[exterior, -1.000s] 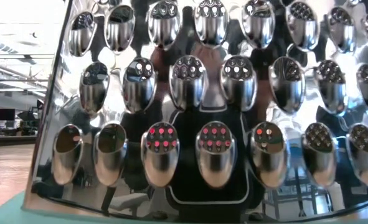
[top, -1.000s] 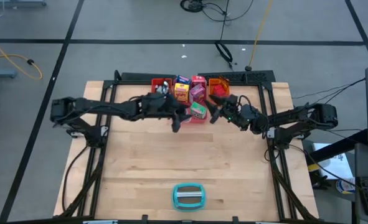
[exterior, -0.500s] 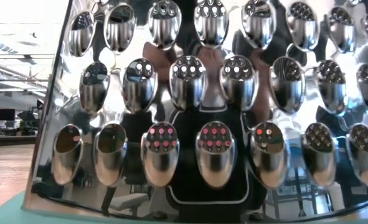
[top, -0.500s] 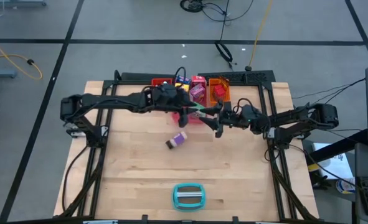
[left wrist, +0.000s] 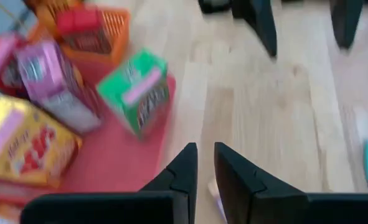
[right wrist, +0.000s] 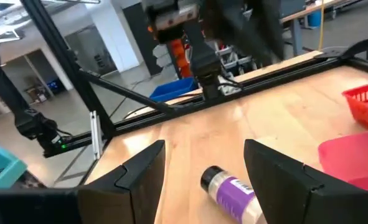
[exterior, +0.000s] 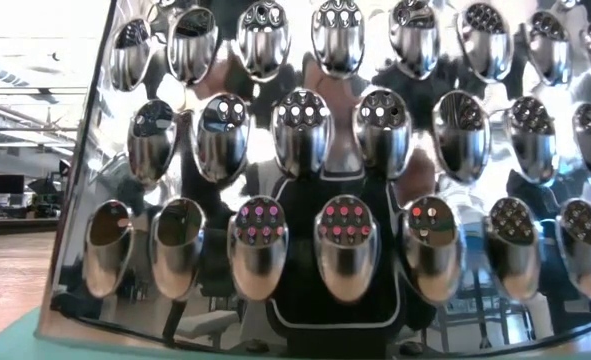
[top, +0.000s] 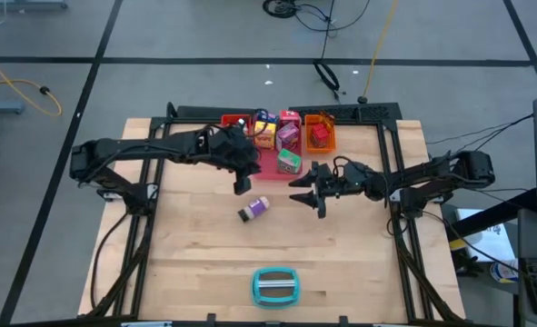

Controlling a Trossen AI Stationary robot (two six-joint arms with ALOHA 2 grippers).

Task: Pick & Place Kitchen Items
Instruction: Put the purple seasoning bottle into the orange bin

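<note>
A small purple-labelled bottle (top: 254, 208) lies on its side on the bare wood, its black cap (right wrist: 211, 177) toward the near left. My right gripper (top: 305, 196) stands open and level just right of it; in its wrist view (right wrist: 203, 149) the bottle (right wrist: 231, 190) lies ahead between the finger lines, untouched. My left gripper (top: 243, 184) hangs above the table left of the pink tray, its fingers (left wrist: 185, 171) drawn almost together with nothing between them. The green box (top: 290, 162), pink box (top: 288, 134) and yellow box (top: 266, 127) stand in the trays.
Red tray (top: 235, 122), pink tray (left wrist: 118, 163) and orange tray (top: 323, 120) line the far edge. The teal-and-grey oblong object (top: 275, 285) lies at the near edge; its holed metal face (exterior: 305, 200) fills the low view and hides the table. Bare wood lies between.
The purple bottle has come out from under my left gripper and now lies on the table. My left gripper has shifted a little toward the table's left. My right gripper has swung toward the near edge and turned to face the bottle.
</note>
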